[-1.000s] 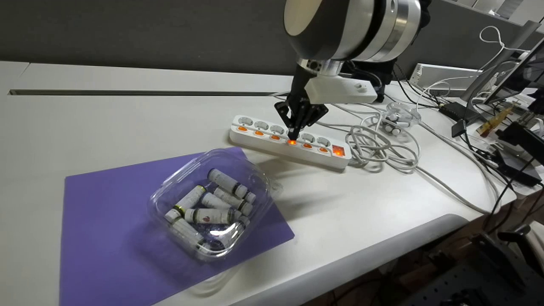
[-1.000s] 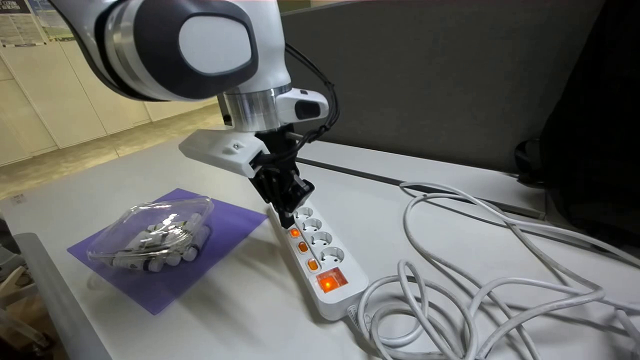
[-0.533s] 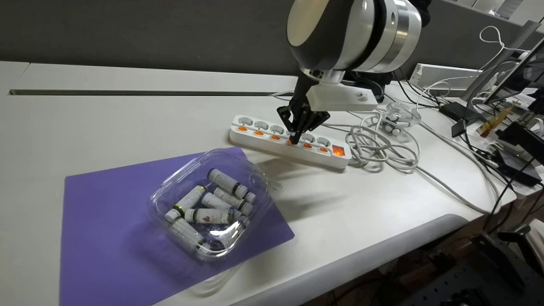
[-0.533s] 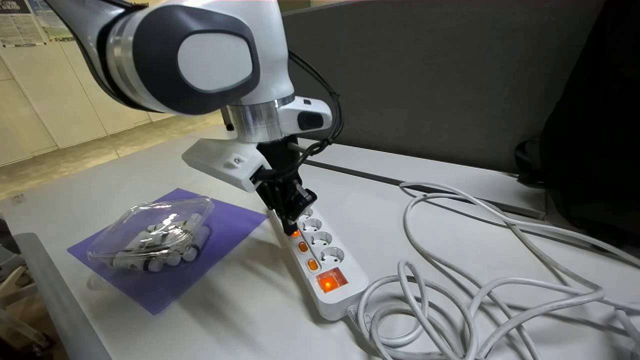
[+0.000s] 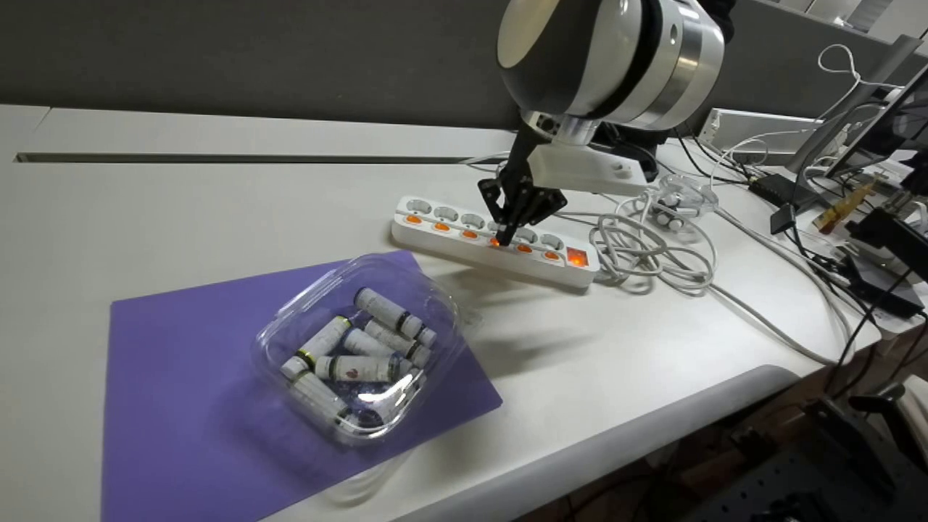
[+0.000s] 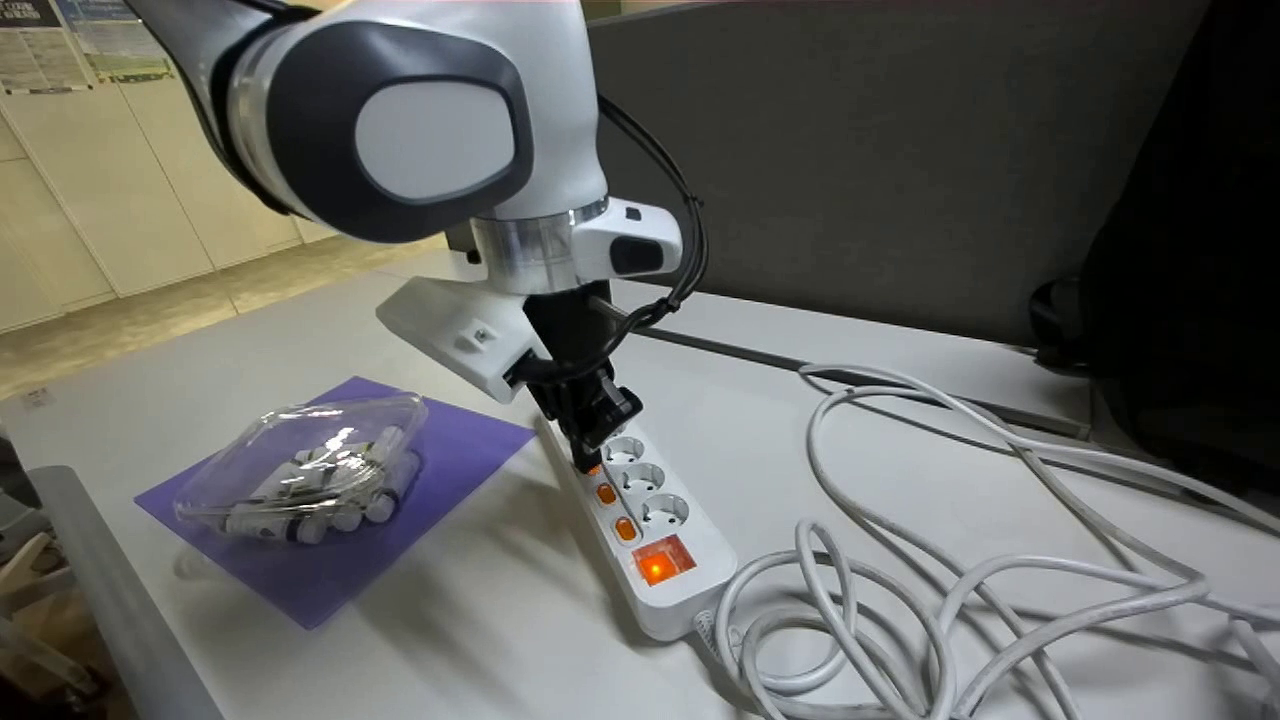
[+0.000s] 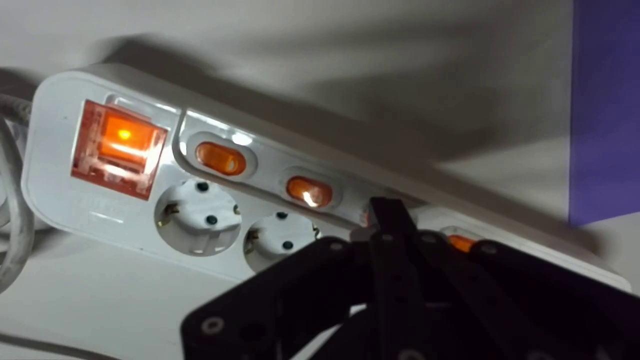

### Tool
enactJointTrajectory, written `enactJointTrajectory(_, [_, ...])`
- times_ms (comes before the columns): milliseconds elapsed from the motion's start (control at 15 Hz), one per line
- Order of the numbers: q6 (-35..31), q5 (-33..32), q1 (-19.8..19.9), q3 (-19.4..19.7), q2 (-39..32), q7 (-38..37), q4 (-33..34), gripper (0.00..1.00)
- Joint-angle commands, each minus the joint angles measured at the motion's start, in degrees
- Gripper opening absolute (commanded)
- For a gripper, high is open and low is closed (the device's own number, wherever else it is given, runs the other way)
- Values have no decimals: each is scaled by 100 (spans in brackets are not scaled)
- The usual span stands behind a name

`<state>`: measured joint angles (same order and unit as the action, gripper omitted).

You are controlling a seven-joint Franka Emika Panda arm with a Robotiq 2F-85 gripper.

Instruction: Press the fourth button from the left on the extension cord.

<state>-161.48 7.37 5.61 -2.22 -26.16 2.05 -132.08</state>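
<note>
The gripper (image 7: 392, 207) holds its fingertips together, with nothing visible between them. The fourth button (image 5: 494, 242) is at the tips, partly covered, on the extension cord (image 5: 482, 254). Progress, as judged: approach and alignment are complete; contact and button travel cannot be confirmed. Left to do: any unfinished press, then retraction. Beneath the gripper lies a white desk (image 5: 217, 217); in both exterior views, a purple sheet (image 5: 167, 377) with a clear container (image 5: 308, 299) is left of the gripper, a white cable (image 7: 17, 220) right, a dark partition (image 5: 254, 65) behind
</note>
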Motion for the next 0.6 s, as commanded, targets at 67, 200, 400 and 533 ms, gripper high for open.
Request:
enactJointTrajectory(67, [29,464,459,-360,-300,394,159,0])
enactJointTrajectory(200, [50,646,626,-458,-417,559,217,0])
enactJointTrajectory(400, [209,899,796,-578,-484,684,279,0])
enactJointTrajectory(533, [431,1088,848,-631,-443,681,331,0])
